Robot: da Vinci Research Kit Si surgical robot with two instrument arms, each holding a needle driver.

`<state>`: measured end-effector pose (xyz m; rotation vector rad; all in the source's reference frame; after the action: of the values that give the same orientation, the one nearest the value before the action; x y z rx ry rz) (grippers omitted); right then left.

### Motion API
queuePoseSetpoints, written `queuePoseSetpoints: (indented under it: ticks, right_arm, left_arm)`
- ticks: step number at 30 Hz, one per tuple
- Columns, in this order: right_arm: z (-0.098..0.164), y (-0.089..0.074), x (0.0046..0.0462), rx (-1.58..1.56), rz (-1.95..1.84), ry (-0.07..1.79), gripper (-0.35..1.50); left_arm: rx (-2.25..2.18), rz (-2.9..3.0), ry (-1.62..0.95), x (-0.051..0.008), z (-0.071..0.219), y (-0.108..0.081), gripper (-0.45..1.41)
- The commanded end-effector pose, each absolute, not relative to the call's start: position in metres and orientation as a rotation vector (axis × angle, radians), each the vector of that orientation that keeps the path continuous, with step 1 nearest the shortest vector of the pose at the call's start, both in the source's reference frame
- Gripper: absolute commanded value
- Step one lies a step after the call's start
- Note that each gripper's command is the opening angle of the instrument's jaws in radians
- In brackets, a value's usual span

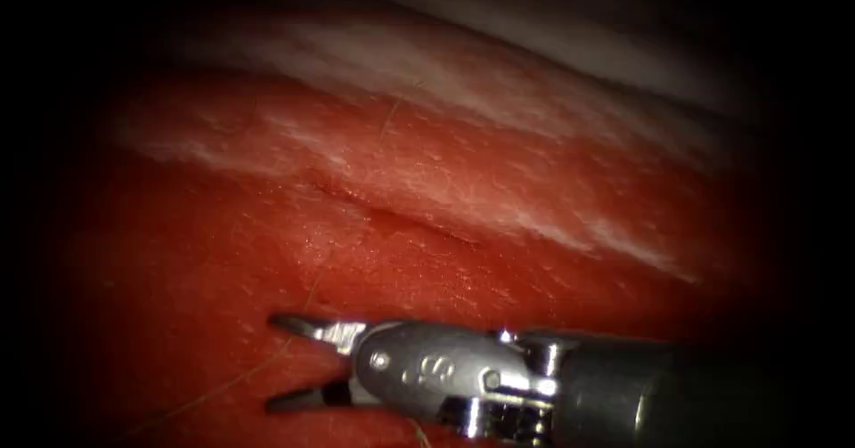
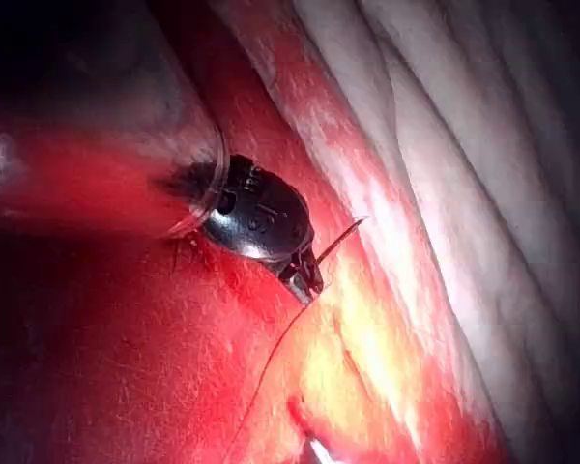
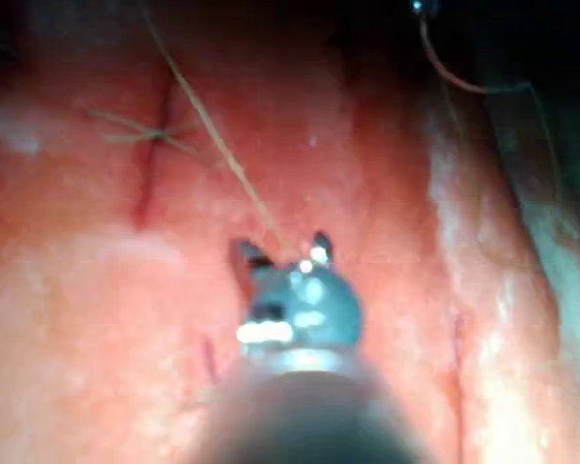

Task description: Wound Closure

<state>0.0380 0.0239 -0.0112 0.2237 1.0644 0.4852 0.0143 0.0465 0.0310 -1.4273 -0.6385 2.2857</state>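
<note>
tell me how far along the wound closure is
Done: one stitch with loose ends sits in the tissue. In hand: the left gripper looks shut on the needle; the right gripper is open, holding nothing. Left: the cut looks unclosed here.

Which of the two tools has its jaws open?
The right arm's tool: its jaws stand spread and empty above the tissue. The left arm's tool is shut on the needle.

Past the far edge of the wet red tissue (image 1: pixel 267 234) lies a pale, whitish, softly ridged surface (image 1: pixel 570 34); its material cannot be told. Strong light falls on the tissue's middle and fades outward, so that all round the tissue there is deep black shadow.
</note>
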Motion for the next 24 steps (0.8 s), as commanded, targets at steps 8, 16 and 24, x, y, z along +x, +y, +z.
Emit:
queuePoseSetpoints:
  ticks: [8, 16, 24]
  right_arm:
    - [-0.01, 0.027, 0.0328, 0.15, 0.501, 0.962, 1.18]
    - [-0.007, 0.032, 0.0307, 0.134, 0.836, 1.028, 0.89]
    - [-0.001, 0.036, 0.0311, 0.172, 1.125, 1.096, 0.84]
  left_arm:
    - [-1.42, 2.306, -0.642, 0.0117, 0.033, 0.045, -0.35]
    - [-1.384, 2.31, -0.57, 0.0105, 0.035, 0.046, -0.35]
    - [-1.362, 2.316, -0.52, 0.0082, 0.039, 0.045, -0.35]
